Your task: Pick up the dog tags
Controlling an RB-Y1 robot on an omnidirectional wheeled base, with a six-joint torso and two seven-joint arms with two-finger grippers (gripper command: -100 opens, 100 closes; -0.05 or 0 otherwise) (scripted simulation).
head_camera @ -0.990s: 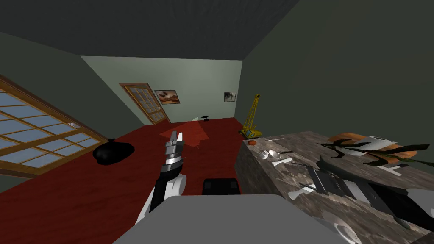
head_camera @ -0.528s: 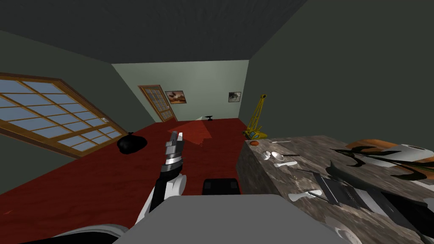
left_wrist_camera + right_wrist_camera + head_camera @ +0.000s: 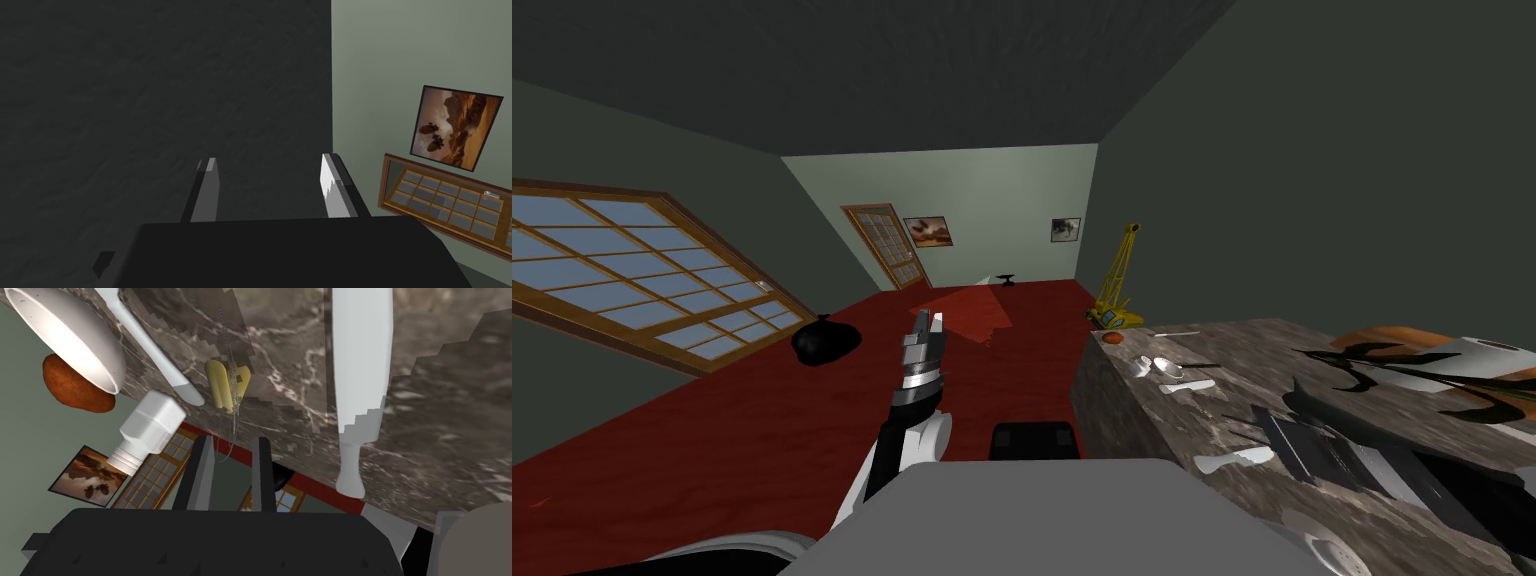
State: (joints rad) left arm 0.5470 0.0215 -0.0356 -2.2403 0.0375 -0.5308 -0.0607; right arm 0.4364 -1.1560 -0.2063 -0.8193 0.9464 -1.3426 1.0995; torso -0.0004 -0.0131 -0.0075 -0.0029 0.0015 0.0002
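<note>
The dog tags (image 3: 227,385) are yellowish plates on a thin chain, lying on the marble counter (image 3: 300,348) near its edge. The chain's loop stands up from the plates, in between the fingers of my right gripper (image 3: 231,443). Those fingers stand close together around the loop with a narrow gap left, and the plates lie just beyond the fingertips. My left gripper (image 3: 924,320) is held out over the red floor, away from the counter. Its fingers (image 3: 332,182) are open with nothing between them.
Beside the tags lie a white bowl (image 3: 65,338), a brown round lump (image 3: 77,385), a white bottle (image 3: 145,425), a white spoon (image 3: 150,348) and a long white handled tool (image 3: 360,388). The counter (image 3: 1152,420) stands at my right. On the floor are a yellow toy crane (image 3: 1115,290) and a black bag (image 3: 825,340).
The whole head view has swung, so I have turned: window, door and black bag now sit further right. It has been almost still for the last half second. The left arm holds its pose.
</note>
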